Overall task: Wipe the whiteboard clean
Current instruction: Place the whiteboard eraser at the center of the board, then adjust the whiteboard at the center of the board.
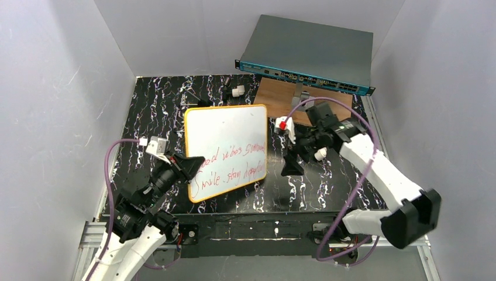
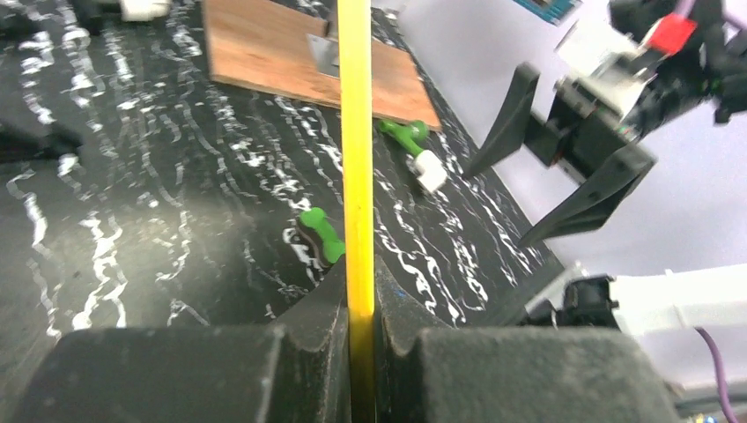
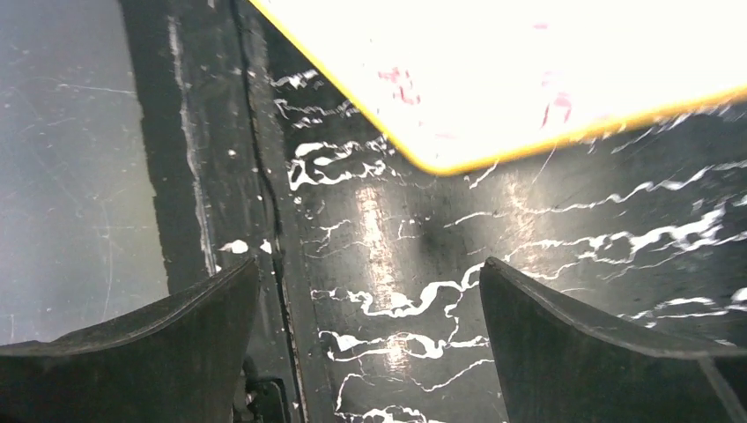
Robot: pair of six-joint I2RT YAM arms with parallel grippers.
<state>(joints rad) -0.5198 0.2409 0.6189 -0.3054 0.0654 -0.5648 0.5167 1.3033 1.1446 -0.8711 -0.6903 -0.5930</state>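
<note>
Two green pieces (image 2: 320,236) lie beyond whiteboard (image 1: 225,146), pinched by left gripper (image 1: 197,161) (right gripper (image 3: 368,264) gaping wide)

Overhead looking down, wrists close, whiteboard (image 1: 226,149) shared

Left pincer (image 1: 196,161) clamped, right pincer (image 1: 291,150) spread wide

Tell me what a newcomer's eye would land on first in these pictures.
The whiteboard with red handwriting stands out brightly in the middle of the black marbled table, and the left pincer is clamped on the yellow frame at its near-left edge. To the board's right, the right pincer hangs wide open and empty above the table. At the far edge, a grey network switch sits over a wooden board.
</note>
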